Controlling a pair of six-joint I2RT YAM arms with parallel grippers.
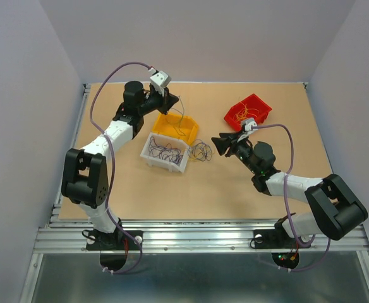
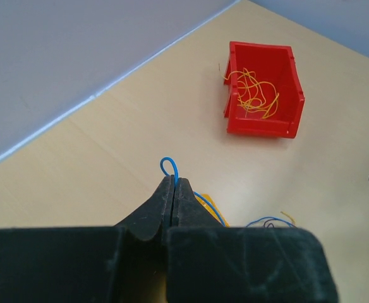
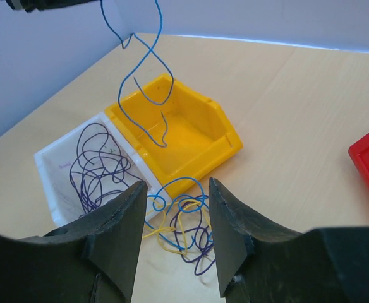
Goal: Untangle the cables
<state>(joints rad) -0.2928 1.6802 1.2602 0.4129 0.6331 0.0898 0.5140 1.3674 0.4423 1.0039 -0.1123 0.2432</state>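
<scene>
Worktop, datum centre bin: second bin touching its near side, cables just near-right, third bin well apart to right.

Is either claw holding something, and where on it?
The left gripper pinches a blue wire at a bend, a small loop poking past its tips; the rest hangs over the yellow bin. The right gripper holds nothing.

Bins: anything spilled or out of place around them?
Yes: a clump of blue, yellow and purple wires lies on the table beside the white bin and yellow bin, outside any bin. A blue wire dangles from the left gripper over the yellow bin.
</scene>
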